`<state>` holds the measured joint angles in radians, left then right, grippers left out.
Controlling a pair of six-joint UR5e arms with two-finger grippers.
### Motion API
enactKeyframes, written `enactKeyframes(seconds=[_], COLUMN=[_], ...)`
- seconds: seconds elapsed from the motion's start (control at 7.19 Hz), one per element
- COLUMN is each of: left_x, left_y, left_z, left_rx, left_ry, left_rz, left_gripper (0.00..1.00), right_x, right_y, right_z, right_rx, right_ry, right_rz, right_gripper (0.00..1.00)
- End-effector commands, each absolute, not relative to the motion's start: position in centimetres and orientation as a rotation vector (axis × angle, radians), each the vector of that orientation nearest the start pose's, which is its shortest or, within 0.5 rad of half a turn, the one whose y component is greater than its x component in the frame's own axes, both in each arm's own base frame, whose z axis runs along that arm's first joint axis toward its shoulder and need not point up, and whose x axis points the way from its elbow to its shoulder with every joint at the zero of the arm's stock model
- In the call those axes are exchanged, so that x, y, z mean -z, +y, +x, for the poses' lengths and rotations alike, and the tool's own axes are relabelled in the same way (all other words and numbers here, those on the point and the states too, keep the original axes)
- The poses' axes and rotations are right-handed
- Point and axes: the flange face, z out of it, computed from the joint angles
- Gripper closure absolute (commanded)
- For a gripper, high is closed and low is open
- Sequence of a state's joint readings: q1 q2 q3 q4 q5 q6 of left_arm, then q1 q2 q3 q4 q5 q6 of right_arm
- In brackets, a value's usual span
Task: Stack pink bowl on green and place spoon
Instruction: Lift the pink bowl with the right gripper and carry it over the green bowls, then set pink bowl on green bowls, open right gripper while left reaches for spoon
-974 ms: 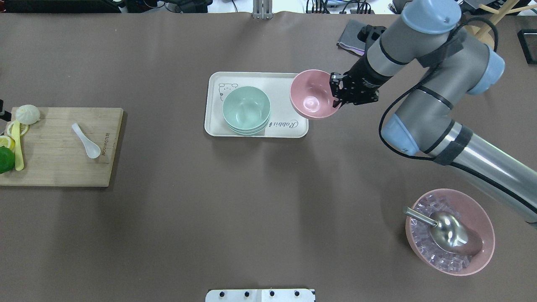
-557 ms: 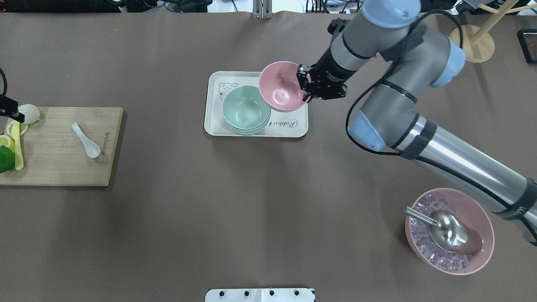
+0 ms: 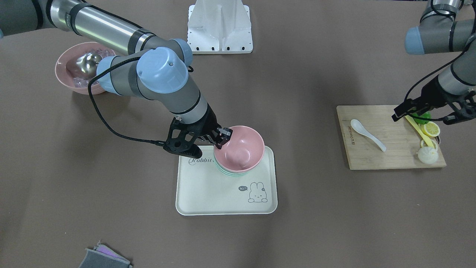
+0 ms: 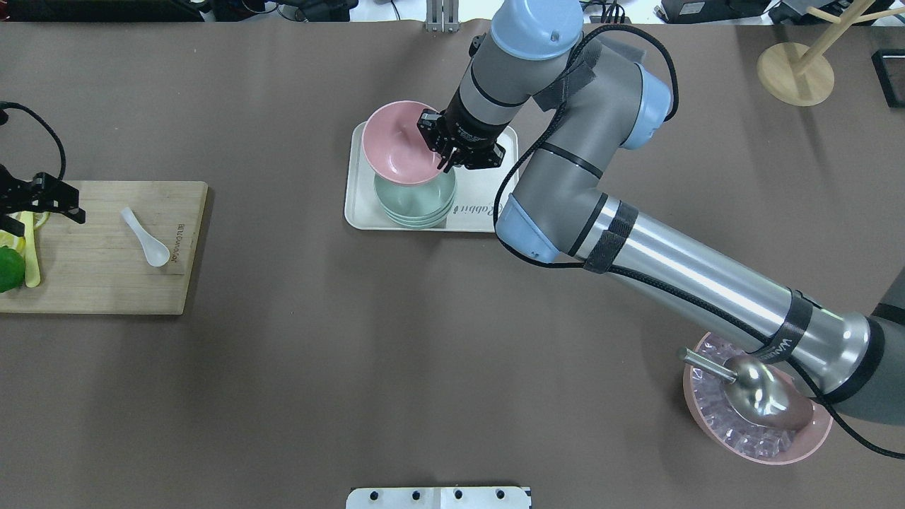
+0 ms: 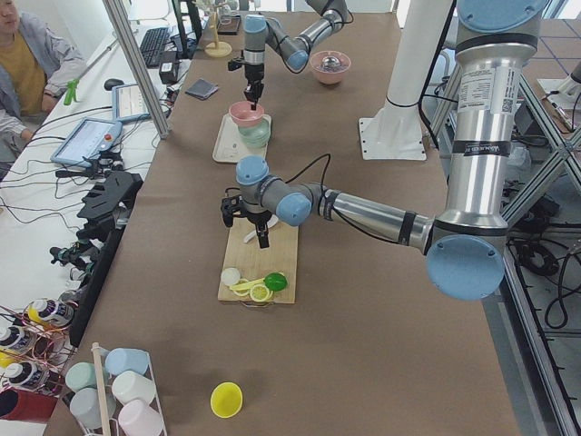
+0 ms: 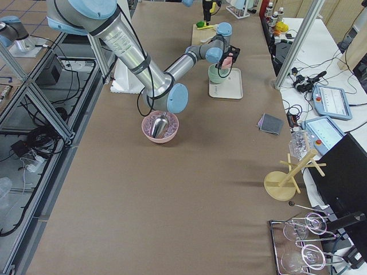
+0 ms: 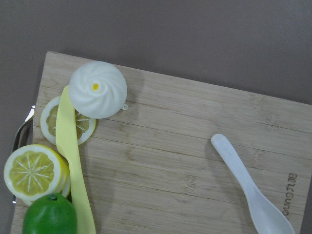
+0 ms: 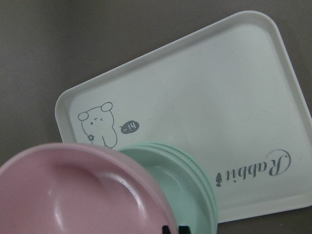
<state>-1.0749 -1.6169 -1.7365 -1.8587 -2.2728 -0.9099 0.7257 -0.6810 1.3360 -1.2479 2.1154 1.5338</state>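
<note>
Right gripper [image 4: 440, 147] clamps the pink bowl [image 4: 396, 145] by its rim, over the green [image 4: 417, 203] on the tray [image 4: 488, 212], upper centre. Spoon [image 4: 145, 237] lies on the cutting board [image 4: 106, 283], left edge. Left gripper [image 4: 42, 201] is above the board, wide open.

A pink bowl [image 4: 397, 143], mint-green bowls [image 4: 416, 202], white spoon [image 4: 146, 237] — cream tray [image 3: 208, 195] with rabbit drawing.

On my feed, the cream rectangular plastic tray [image 8: 195, 87] carries "Rabbit" in grey script near one corner. A small "hi" speech bubble sits beside its cartoon rabbit. The rectangular bamboo cutting board [image 7: 195, 161] has a brand mark at one edge that I can't read reliably.
</note>
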Motion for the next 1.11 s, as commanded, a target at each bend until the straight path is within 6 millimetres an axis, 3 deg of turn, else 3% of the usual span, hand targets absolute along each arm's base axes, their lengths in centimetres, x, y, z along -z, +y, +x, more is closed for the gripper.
enactKeyframes(seconds=[0.0, 0.28, 0.7, 0.97], left_x=[-51.6, -53.1, -51.1, -51.9], left_y=[-49.4, -49.0, -53.8, -54.1], left_z=[23.2, 24.8, 28.5, 28.7], left_rx=[0.253, 0.254, 0.295, 0.299], left_ry=[0.794, 0.774, 0.783, 0.773], left_rz=[-0.092, -0.134, -0.142, -0.153], left_gripper=[0.02, 0.02, 0.03, 0.11], right_x=[-15.7, -15.8, -16.1, -16.3], right_y=[-57.0, -56.9, -57.1, -57.1], right_z=[-52.4, -52.6, -52.8, -52.9], right_rx=[-0.353, -0.356, -0.353, -0.352], right_ry=[-1.070, -1.067, -1.074, -1.073], right_rz=[-0.111, -0.105, -0.101, -0.102], right_gripper=[1.00, 1.00, 1.00, 1.00])
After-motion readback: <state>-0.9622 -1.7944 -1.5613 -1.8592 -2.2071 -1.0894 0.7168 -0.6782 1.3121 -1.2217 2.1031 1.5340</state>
